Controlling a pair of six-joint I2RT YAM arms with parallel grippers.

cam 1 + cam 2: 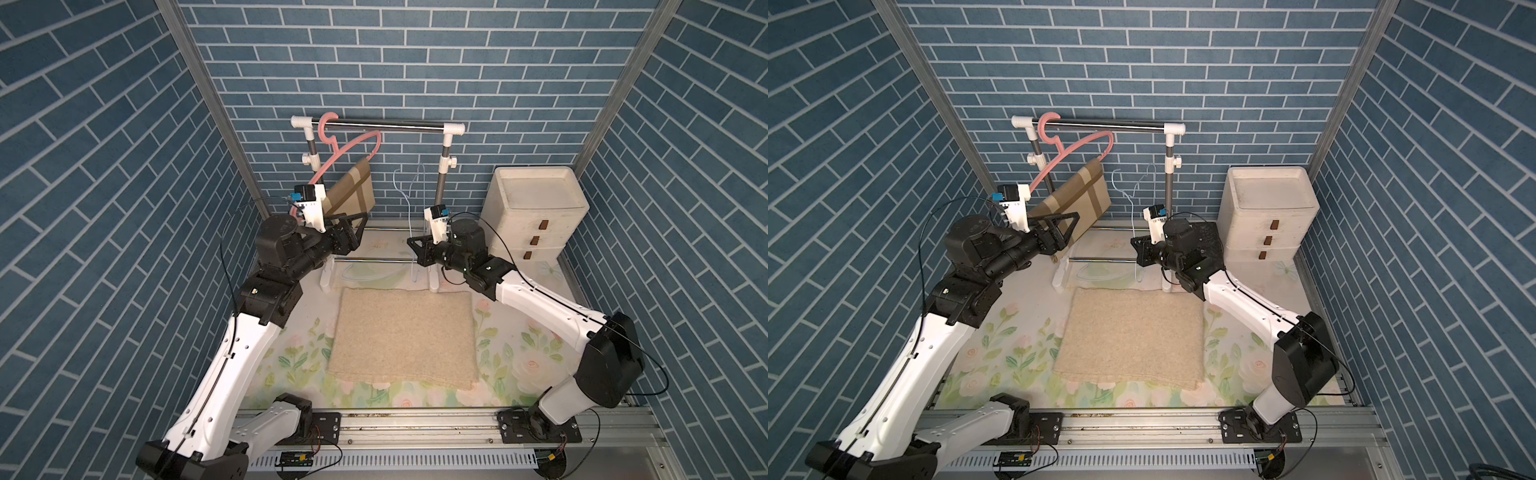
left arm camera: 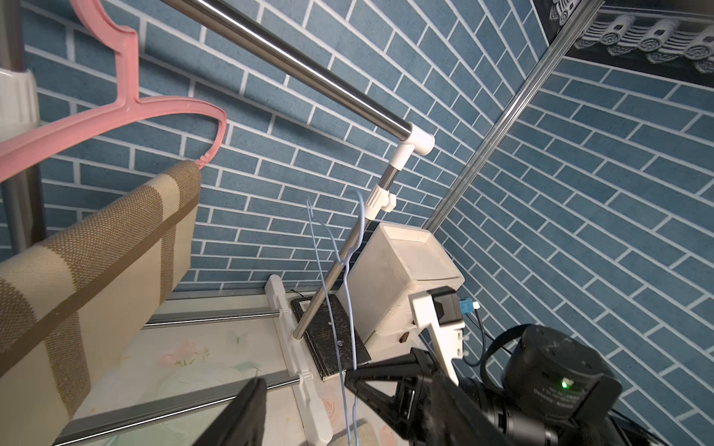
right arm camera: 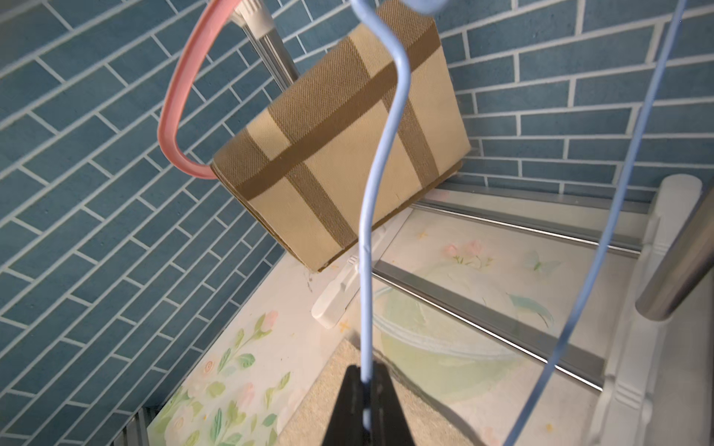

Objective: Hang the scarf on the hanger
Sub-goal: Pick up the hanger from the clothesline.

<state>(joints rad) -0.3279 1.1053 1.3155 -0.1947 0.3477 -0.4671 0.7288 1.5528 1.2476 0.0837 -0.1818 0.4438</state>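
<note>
A beige woolly scarf [image 1: 403, 336] [image 1: 1133, 336] lies folded flat on the table. A thin blue wire hanger [image 1: 409, 199] [image 1: 1133, 208] [image 3: 367, 270] stands upright in front of the rack, with my right gripper [image 1: 411, 245] [image 1: 1136, 245] [image 3: 365, 380] shut on its lower wire. A pink hanger [image 1: 332, 153] [image 2: 127, 77] hooked on the rail carries a tan and brown plaid scarf [image 1: 353, 191] [image 3: 340, 154] over its bar. My left gripper [image 1: 353, 228] [image 1: 1065, 232] [image 2: 344, 409] is open beside that plaid scarf, with nothing between its fingers.
The clothes rack [image 1: 390, 125] stands at the back, its white feet and low bars on the floral table cover. A white three-drawer cabinet [image 1: 536, 212] fills the back right corner, with a black slab [image 2: 332, 336] beside it. Brick-pattern walls close in on three sides.
</note>
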